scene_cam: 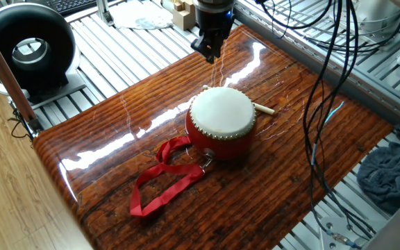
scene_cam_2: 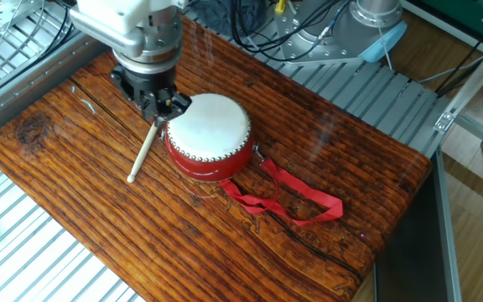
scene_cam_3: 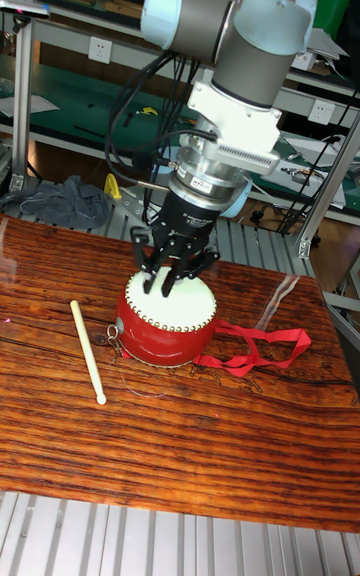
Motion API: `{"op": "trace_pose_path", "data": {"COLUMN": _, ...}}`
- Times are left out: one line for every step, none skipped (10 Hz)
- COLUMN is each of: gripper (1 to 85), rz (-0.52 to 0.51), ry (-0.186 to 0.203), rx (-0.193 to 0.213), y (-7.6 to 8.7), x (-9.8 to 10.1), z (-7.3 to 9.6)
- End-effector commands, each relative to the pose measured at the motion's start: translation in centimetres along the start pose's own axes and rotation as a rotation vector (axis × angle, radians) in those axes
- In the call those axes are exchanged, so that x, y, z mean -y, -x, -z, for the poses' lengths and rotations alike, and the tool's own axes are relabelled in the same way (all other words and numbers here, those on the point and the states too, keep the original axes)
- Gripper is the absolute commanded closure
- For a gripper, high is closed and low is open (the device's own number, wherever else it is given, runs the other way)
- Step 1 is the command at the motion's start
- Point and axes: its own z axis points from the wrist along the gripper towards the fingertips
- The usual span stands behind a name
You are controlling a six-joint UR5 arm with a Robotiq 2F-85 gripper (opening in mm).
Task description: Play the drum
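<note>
The drum [scene_cam: 221, 114] [scene_cam_2: 210, 126] [scene_cam_3: 165, 321] has a red body and a cream skin, and it stands upright in the middle of the wooden table. Its red ribbon strap [scene_cam: 162, 180] [scene_cam_2: 292, 197] trails loose across the wood. A pale wooden drumstick [scene_cam_2: 145, 151] [scene_cam_3: 87, 351] lies flat beside the drum; only its tip [scene_cam: 264, 109] shows past the drum in one fixed view. My gripper [scene_cam: 210, 50] [scene_cam_2: 164, 105] [scene_cam_3: 168, 278] hangs above the stick's end by the drum's rim. It is closed, fingers down, and holds nothing.
A big black ring-shaped device [scene_cam: 26, 45] stands off the table's far left corner. Black cables [scene_cam: 325, 104] hang over the right side. A grey cloth [scene_cam: 394, 173] lies at the right, and wooden blocks [scene_cam: 182, 10] sit behind the arm.
</note>
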Motion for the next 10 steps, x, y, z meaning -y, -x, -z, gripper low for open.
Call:
{"op": "trace_pose_path", "data": {"gripper": 84.7, "rz": 0.178, "ry": -0.068, "rx": 0.107, "y": 2.6, "x": 1.5, "z": 0.7}}
{"op": "trace_pose_path", "data": {"gripper": 84.7, "rz": 0.199, "ry": -0.097, "rx": 0.131, "y": 3.3, "x": 2.2, "z": 0.8}}
{"op": "trace_pose_path", "data": {"gripper": 84.7, "rz": 0.187, "ry": -0.164, "rx": 0.112, "y": 3.1, "x": 4.2, "z": 0.9}}
{"op": "trace_pose_path", "data": {"gripper": 84.7, "rz": 0.200, "ry": -0.095, "rx": 0.127, "y": 3.4, "x": 2.3, "z": 0.7}}
{"op": "trace_pose_path", "data": {"gripper": 84.7, "rz": 0.250, "ry": 0.010, "rx": 0.101, "y": 2.4, "x": -0.2, "z": 0.5}}
{"op": "trace_pose_path", "data": {"gripper": 84.7, "rz": 0.330, "ry": 0.059, "rx": 0.078, "y": 1.5, "x": -1.3, "z": 0.2}}
{"op": "trace_pose_path", "data": {"gripper": 84.7, "rz": 0.444, "ry": 0.067, "rx": 0.104, "y": 2.1, "x": -1.5, "z": -0.1}}
{"op": "trace_pose_path", "data": {"gripper": 84.7, "rz": 0.357, "ry": 0.054, "rx": 0.028, "y": 0.5, "x": -0.8, "z": -0.6}}
{"op": "trace_pose_path", "data": {"gripper": 84.7, "rz": 0.353, "ry": 0.030, "rx": 0.079, "y": 1.6, "x": 0.0, "z": -0.6}}
{"op": "trace_pose_path", "data": {"gripper": 84.3, "rz": 0.332, "ry": 0.071, "rx": 0.116, "y": 1.8, "x": -0.7, "z": -0.6}}
